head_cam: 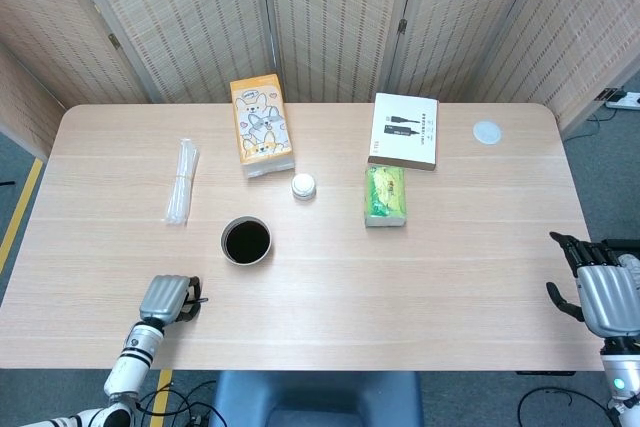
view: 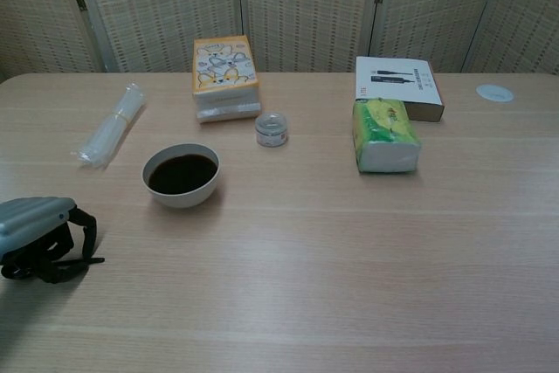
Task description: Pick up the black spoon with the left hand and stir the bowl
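A white bowl (head_cam: 246,241) (view: 181,175) of dark liquid stands left of the table's middle. My left hand (head_cam: 165,298) (view: 37,234) lies low near the front left edge, below and left of the bowl, with its fingers curled around the black spoon (view: 86,260). Only the spoon's thin end (head_cam: 201,298) pokes out to the right, close to the tabletop; the remainder is hidden under the hand. My right hand (head_cam: 603,290) hovers past the table's right edge, fingers apart and empty; the chest view does not show it.
Behind the bowl are a plastic-wrapped bundle (head_cam: 181,181), an orange cartoon tissue pack (head_cam: 261,125), a small white jar (head_cam: 303,185), a green tissue pack (head_cam: 386,195), a white cable box (head_cam: 404,131) and a white disc (head_cam: 486,132). A folding screen stands behind the table.
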`<state>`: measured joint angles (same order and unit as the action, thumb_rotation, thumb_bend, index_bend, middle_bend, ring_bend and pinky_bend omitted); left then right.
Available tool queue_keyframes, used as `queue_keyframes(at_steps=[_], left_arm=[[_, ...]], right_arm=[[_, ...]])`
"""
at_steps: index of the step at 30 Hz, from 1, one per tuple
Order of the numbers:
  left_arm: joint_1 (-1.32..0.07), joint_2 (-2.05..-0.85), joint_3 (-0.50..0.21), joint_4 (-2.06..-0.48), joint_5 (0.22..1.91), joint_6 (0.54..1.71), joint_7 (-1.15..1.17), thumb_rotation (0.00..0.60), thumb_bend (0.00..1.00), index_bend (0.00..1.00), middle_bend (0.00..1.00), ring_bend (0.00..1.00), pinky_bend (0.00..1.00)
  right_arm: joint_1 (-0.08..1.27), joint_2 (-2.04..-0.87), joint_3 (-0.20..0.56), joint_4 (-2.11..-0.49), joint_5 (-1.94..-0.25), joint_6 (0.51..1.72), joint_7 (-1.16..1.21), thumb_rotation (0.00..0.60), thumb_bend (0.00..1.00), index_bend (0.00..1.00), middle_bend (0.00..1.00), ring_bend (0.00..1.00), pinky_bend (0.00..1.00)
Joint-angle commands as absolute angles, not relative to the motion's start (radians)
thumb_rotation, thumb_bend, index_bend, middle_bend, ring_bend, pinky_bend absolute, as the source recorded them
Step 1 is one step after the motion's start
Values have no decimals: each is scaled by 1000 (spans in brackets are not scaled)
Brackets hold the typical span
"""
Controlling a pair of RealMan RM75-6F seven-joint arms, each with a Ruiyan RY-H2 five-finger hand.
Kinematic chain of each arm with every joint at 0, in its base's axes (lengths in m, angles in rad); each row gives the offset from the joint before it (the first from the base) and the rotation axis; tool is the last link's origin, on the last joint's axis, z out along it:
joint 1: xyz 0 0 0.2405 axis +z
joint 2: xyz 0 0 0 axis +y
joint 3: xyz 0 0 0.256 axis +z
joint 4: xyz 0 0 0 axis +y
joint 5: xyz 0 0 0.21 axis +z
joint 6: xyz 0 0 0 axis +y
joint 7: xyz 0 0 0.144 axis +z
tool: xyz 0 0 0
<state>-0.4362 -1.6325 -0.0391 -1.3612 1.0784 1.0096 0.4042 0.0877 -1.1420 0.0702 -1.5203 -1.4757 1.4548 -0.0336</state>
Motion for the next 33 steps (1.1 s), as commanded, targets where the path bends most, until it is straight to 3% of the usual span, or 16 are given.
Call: queue_keyframes(at_steps=[1,27,33], left_arm=[[-436,-1638,-38,-1349,1086,1012,399,600,390,573,948,922,1000],[-432,-1571,-69,-1405,1160,1065,321,600,426,646,952,929,1000],[-430,-1516,-109,-1463,1171,1083,240,600,430,649,952,929,1000]], right_arm=[[87,-1143,70,-1519,-1475,1455,-33,600,257,174,230,259,238],[84,-1149,72,-1507,-1478,1463,-18,600,257,174,229,266,238],[84,-1145,72,-1509,-1482,1466,-16,600,257,174,229,267,238]])
